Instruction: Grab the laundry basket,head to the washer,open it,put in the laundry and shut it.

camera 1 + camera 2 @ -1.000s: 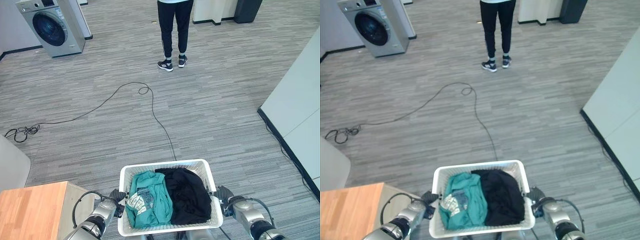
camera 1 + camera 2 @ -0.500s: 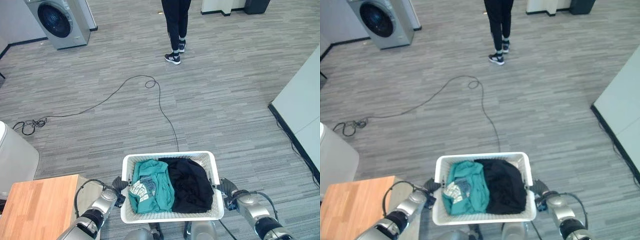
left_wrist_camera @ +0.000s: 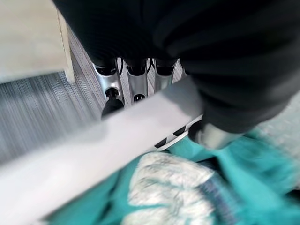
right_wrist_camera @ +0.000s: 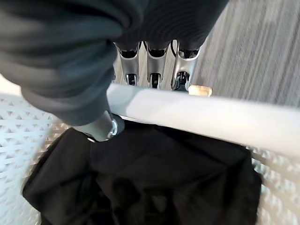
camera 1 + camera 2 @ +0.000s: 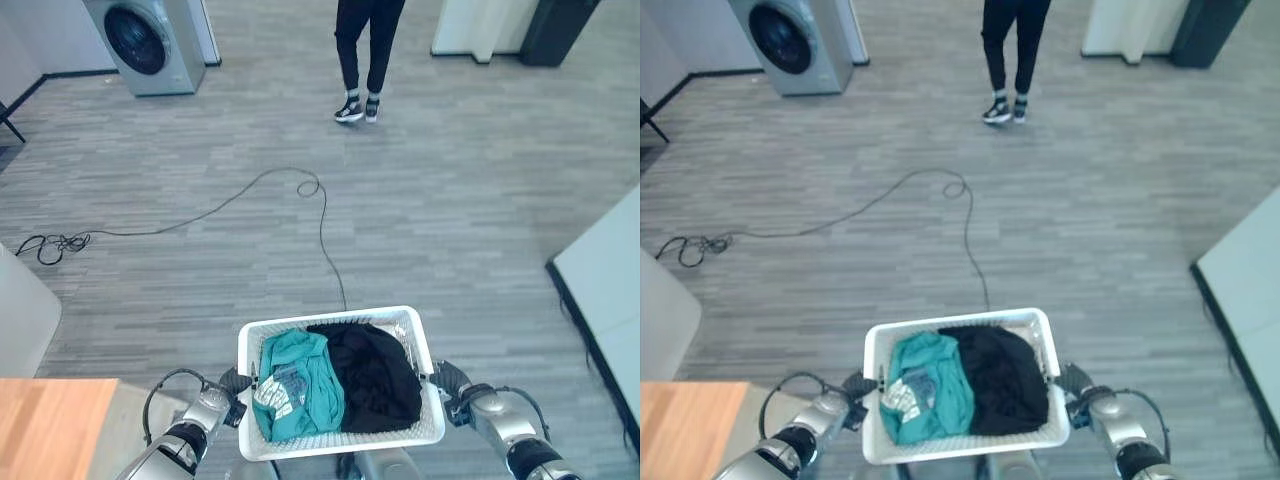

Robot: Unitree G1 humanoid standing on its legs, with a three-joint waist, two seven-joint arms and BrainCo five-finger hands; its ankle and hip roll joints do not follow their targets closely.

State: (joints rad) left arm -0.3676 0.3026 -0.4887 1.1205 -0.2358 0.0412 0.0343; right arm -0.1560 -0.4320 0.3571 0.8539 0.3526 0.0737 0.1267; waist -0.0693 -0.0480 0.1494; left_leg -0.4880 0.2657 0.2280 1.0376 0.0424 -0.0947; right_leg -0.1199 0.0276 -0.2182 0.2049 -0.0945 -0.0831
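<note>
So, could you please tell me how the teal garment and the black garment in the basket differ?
The teal garment lies on the robot's left side of the laundry basket; the black garment lies on the right. The teal garment shows a pale printed patch, while the black garment looks plain. The left hand grips the rim beside the teal garment, the right hand beside the black one. Both lie crumpled, touching at the middle.

A person's legs [image 5: 365, 50] in dark trousers and sneakers stand on the grey floor [image 5: 460, 190]. A wooden bench [image 5: 50, 425] corner sits lower left.
</note>
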